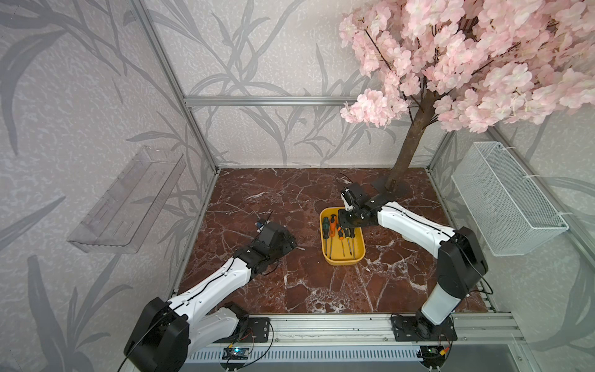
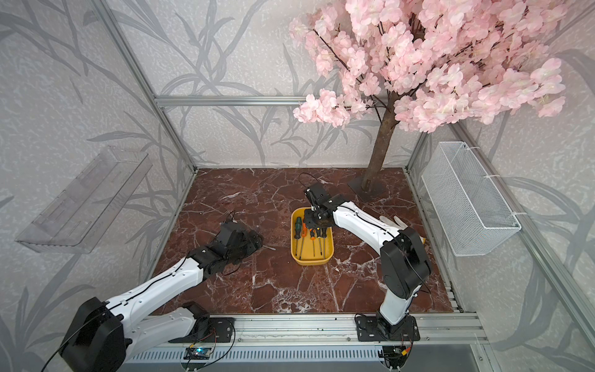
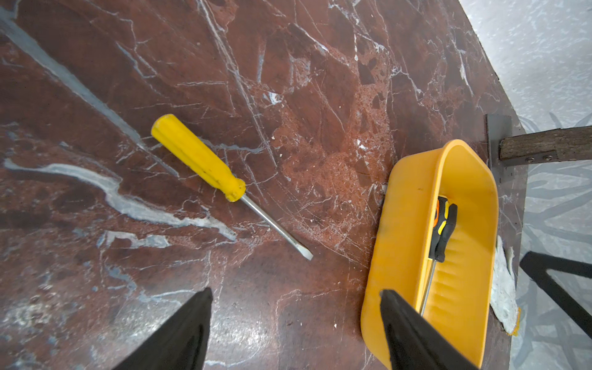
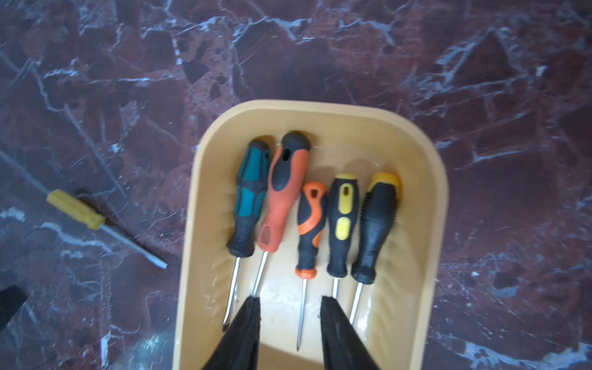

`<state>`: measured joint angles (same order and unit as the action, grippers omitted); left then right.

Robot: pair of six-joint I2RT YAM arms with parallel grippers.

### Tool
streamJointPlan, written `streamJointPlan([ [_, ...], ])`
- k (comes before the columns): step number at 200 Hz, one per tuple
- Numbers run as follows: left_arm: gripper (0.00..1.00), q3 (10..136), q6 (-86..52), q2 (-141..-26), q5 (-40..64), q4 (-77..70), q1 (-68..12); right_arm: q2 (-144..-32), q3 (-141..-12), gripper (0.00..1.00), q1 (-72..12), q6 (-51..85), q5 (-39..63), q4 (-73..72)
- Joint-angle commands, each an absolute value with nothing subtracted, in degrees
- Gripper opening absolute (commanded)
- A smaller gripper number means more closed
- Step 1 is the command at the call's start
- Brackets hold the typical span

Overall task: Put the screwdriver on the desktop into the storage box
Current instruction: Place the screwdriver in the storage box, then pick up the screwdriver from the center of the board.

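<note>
1. Screwdriver with the yellow handle lies loose on the desktop, the broadest thing here, outside the storage box
2. Storage box sits mid-desktop between my two arms, with five other screwdrivers side by side in it; the loose one lies near the long side that faces my left arm
3. My left gripper is the nearer one: it hangs low beside the tool, jaws spread wide and empty, and in the left wrist view the tool lies ahead of my fingertips, not between them
4. My right gripper hovers over the box's far end, jaws parted a little and gripping nothing; the box stands between it and the tool, so I judge this pick belongs to my left
5. Its long axis runs slantwise, handle away from the box and shaft toward it, so I would set my left jaws across the handle
6. Only its flat blade tip peeks out from under my left gripper in both top views, pointing at the box
</note>
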<state>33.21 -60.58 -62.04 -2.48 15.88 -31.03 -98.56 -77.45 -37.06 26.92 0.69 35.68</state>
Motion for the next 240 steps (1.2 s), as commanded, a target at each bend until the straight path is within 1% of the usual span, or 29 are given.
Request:
streamJointPlan([
  [1,0.85,32.23,-62.59,-59.87,-6.11,19.17,-31.26,-96.86,-80.02,0.36,-40.30,23.73,4.64,34.82],
  [20,0.86,31.86,-63.91,-57.89,-8.41,22.26,-31.20,-97.29,-82.06,0.39,-42.62,22.09,7.88,33.45],
  [26,0.86,31.75,-64.29,-57.08,-9.01,23.21,-31.16,-99.31,-82.88,0.40,-43.41,21.42,8.77,33.16],
  [51,0.87,30.74,-65.37,-54.22,-10.81,25.67,-31.11,-103.88,-88.83,0.41,-46.46,18.79,8.25,35.46],
  [72,0.87,29.69,-65.95,-53.51,-11.00,26.29,-31.00,-106.77,-91.78,0.41,-46.76,19.33,9.61,35.72],
  [93,0.84,29.27,-66.83,-54.25,-10.38,26.13,-31.01,-109.13,-94.23,0.41,-46.91,19.36,11.62,35.51],
  [120,0.80,29.44,-67.30,-55.25,-10.94,25.35,-30.77,-111.87,-97.62,0.41,-47.37,19.45,11.44,37.62],
  [156,0.68,30.46,-68.12,-60.46,-10.46,22.56,-28.34,-109.68,-94.24,0.41,-47.37,21.00,9.71,36.57],
  [198,0.67,36.22,-70.78,-71.47,-9.56,23.28,-25.95,-103.71,-86.34,0.41,-47.37,23.18,7.29,34.14],
  [240,0.69,41.25,-72.67,-78.95,-7.52,23.73,-24.76,-98.52,-78.69,0.41,-47.29,24.79,4.76,32.17],
])
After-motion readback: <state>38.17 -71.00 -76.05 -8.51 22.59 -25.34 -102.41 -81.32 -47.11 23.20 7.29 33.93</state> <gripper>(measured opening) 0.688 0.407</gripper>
